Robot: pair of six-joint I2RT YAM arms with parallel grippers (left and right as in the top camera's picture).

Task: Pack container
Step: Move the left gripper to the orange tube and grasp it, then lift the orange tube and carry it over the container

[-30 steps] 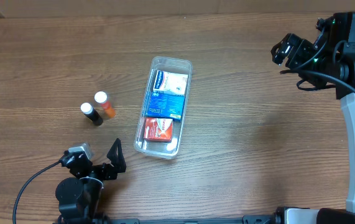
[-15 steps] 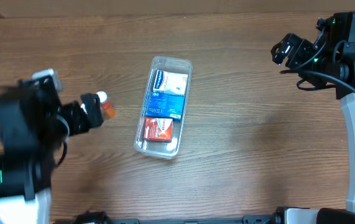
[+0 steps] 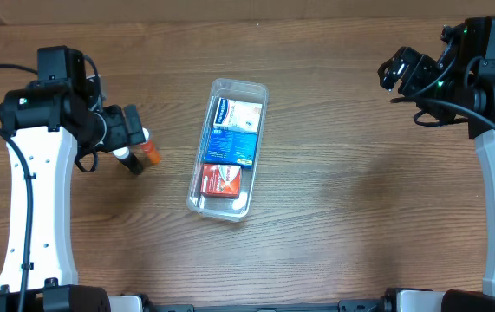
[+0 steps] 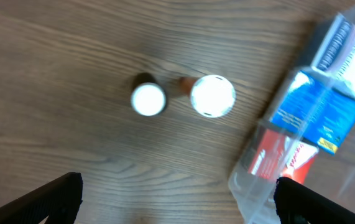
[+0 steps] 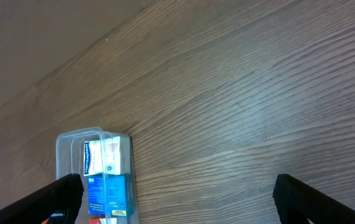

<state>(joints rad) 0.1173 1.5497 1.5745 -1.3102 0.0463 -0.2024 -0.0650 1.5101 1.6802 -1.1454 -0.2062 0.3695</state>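
Left hand (image 3: 128, 127) moved over bottles (image 4: 212, 96), spread wide, container (image 3: 227, 147) just beside.

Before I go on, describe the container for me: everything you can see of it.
The container is a long, narrow, clear plastic bin with rounded corners and a rim, lidless, lying flat and slightly askew on the wooden table. Blue and white boxes fill its far part, a red box its near end. Nothing else touches it.
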